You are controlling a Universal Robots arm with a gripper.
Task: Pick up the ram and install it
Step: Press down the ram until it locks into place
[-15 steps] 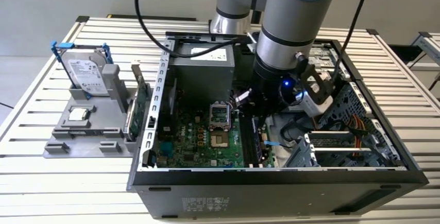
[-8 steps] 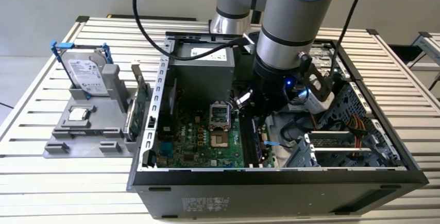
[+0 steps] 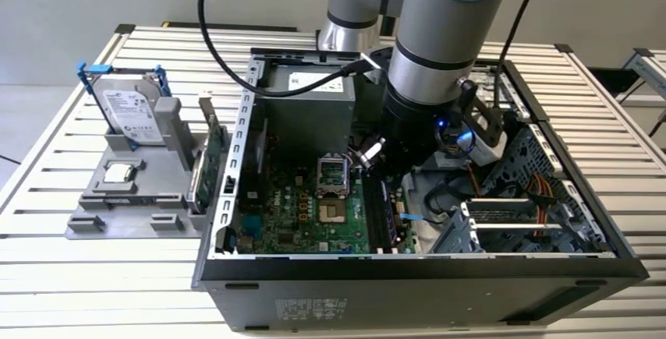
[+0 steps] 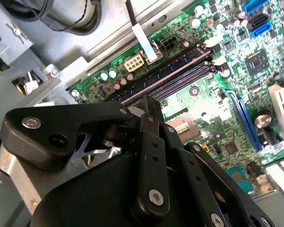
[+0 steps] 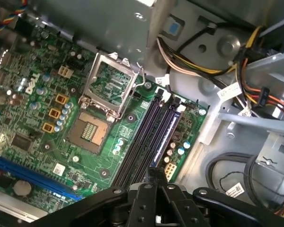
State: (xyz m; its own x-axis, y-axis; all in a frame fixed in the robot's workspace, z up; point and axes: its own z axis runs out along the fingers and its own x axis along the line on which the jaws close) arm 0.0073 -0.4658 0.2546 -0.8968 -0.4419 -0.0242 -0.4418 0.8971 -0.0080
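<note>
Spans the whole exterior view: a slatted metal table, pale and ribbed. Carries an open black-and-grey computer case, boxy, sheet steel, lying on its side.

Drops steeply into the case from above: the arm, a thick matte-grey cylinder with a light-blue band, wrist pointed almost straight down over the board.

Fills the case floor: a green motherboard, glossy, studded with round capacitors, with a square metal-framed processor socket and a long blue slot.

Stands to the exterior view's left of the case: a grey moulded holder, with a silver hard drive upright in blue clips and a green card on edge.

Hangs low over the memory slots: the black gripper, angular links with bright screw heads, fingers drawn together at the tip with no gap showing.

Sits upright in one of the dark parallel slots: the ram, thin and long, with a row of dark bluish chips. Ends right under the gripper's tip; contact impossible to tell.
</note>
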